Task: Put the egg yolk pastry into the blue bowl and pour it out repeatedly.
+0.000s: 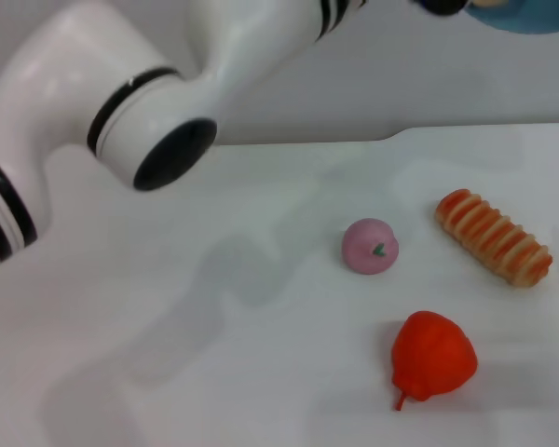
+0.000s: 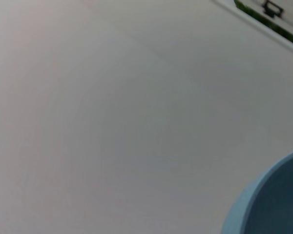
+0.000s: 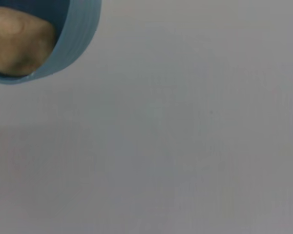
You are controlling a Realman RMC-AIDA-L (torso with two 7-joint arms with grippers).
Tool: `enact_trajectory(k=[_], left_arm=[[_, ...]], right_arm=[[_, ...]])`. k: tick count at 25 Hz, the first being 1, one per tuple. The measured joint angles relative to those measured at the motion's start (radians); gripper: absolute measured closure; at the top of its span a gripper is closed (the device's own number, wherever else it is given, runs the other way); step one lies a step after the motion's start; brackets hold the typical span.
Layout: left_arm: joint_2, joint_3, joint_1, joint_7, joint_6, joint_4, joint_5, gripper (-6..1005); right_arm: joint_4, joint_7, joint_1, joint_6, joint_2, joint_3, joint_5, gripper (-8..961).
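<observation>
The blue bowl [image 1: 533, 17] is held up in the air at the top right edge of the head view, at the end of my left arm [image 1: 158, 112]. My left gripper [image 1: 443, 6] shows only as a dark part against the bowl's rim. The bowl's rim also shows in the left wrist view [image 2: 263, 204]. In the right wrist view the bowl [image 3: 75, 41] is tilted, and the beige egg yolk pastry [image 3: 17, 44] lies inside it against the wall. My right gripper is out of view.
On the white table [image 1: 214, 326] lie a pink ball with a green mark [image 1: 370, 247], a striped orange-and-cream bread roll [image 1: 494, 237] to its right, and a red fruit-shaped toy [image 1: 433, 358] nearer the front. The table's back edge [image 1: 307, 142] runs behind them.
</observation>
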Motion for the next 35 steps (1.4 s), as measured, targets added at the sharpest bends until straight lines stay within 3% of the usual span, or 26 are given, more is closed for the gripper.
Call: enact_trajectory(k=[5,12,18,21,26,30,33,35], left_arm=[[0.0,0.05,0.052,0.001,0.125,0.008,-0.018,1000],[0.001,0.104,0.053,0.006,0.111,0.001,-0.034,1000],[0.0,0.072,0.026,-0.003,0.008,0.0,-0.1,1000],[0.003,0.008,-0.002,-0.003,-0.118,-0.004,-0.178,999],[0.007,-0.178,-0.07,-0.03,-0.48,-0.011,-0.274,999],[0.011,-0.252,-0.064,-0.056,-0.651,-0.037,-0.275,999],[0.014,-0.357,-0.065,-0.077,-0.919,-0.07,-0.267,999],[0.015,-0.399,-0.071,-0.094,-1.02,-0.069,-0.253,999]], right_arm=[[0.0,0.0,0.008,0.002,0.0,0.0,0.0,407],[0.0,0.0,0.014,0.002,0.0,-0.001,0.0,407],[0.0,-0.003,0.015,0.002,0.0,0.0,0.001,408],[0.0,-0.005,0.015,0.002,0.0,0.0,0.001,408],[0.0,-0.005,0.015,0.002,0.0,0.0,0.001,407],[-0.001,-0.006,0.015,0.002,-0.002,0.0,0.001,408],[-0.005,-0.007,0.015,0.0,-0.003,0.0,0.0,408],[-0.009,-0.007,0.016,0.0,-0.004,0.0,-0.003,408]])
